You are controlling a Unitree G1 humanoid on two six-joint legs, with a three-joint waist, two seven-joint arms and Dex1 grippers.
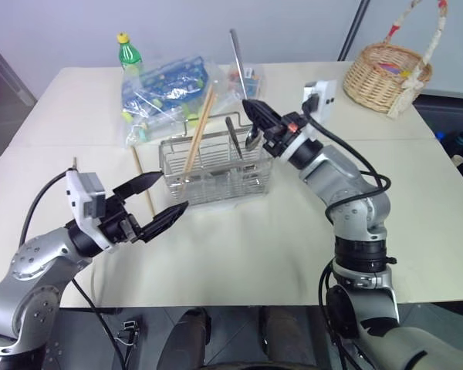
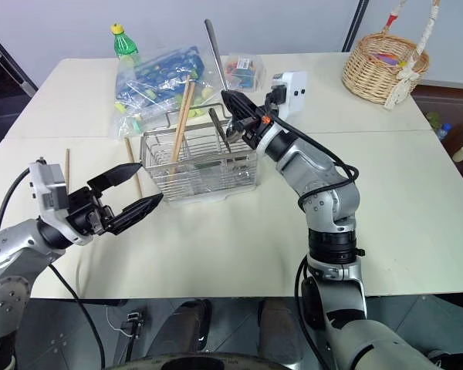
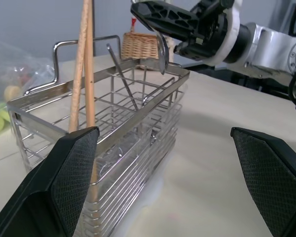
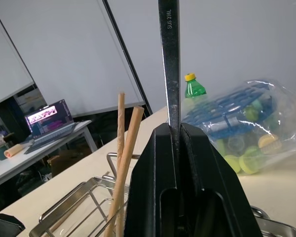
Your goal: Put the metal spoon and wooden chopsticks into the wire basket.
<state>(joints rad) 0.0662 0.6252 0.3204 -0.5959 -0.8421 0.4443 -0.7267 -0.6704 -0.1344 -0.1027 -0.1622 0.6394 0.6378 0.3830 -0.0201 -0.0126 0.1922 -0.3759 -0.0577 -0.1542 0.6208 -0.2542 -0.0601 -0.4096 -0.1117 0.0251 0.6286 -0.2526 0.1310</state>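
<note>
Over basket [image 1: 216, 166] | our right jaws [image 1: 256, 116] grip spoon [image 1: 239, 65], left [image 1: 156, 199] open | next: lower, release; two chopsticks remain

An office or lab space used for robot trials: pale partition walls with dark framing [image 4: 123, 54] stand behind a cream counter [image 1: 239, 254], an open laptop [image 4: 49, 121] sits on a neighbouring desk [image 4: 34, 153], and a bag of coloured props [image 1: 166, 96] and a wicker basket [image 1: 386, 73] crowd the counter.
</note>
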